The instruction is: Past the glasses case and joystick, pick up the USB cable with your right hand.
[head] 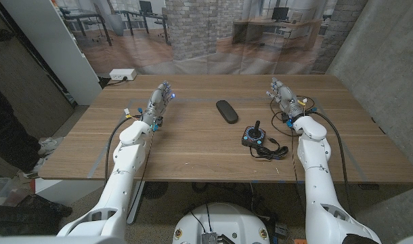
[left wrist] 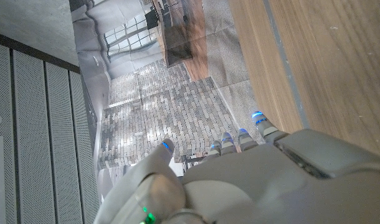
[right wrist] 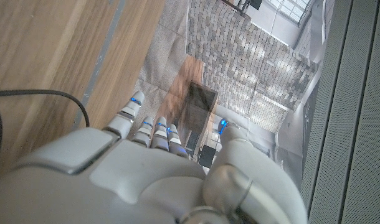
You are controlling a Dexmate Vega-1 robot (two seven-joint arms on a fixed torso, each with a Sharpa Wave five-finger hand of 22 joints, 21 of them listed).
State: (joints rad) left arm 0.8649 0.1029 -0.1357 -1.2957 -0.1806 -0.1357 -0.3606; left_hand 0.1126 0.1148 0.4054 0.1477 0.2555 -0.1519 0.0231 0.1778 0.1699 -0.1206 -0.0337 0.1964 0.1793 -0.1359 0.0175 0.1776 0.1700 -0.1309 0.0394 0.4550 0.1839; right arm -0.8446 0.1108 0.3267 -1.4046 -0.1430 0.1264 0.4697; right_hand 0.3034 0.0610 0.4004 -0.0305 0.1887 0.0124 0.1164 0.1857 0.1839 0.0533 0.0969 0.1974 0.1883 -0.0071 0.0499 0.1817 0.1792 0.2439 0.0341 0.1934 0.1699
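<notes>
right hand (head: 282,92) empty, fingers apart, parked far right; cable (head: 271,150) coiled by joystick (head: 254,135), case (head: 226,110) beyond; left hand (head: 160,98) empty too.

A wooden table (head: 193,146) is seen before a printed backdrop (head: 213,34) of an office with a brick column. A white power strip (head: 122,74) lies at its far left corner.

A black cable (head: 272,152) is seen coiled loosely on the table, just beside the joystick (head: 254,136).
</notes>
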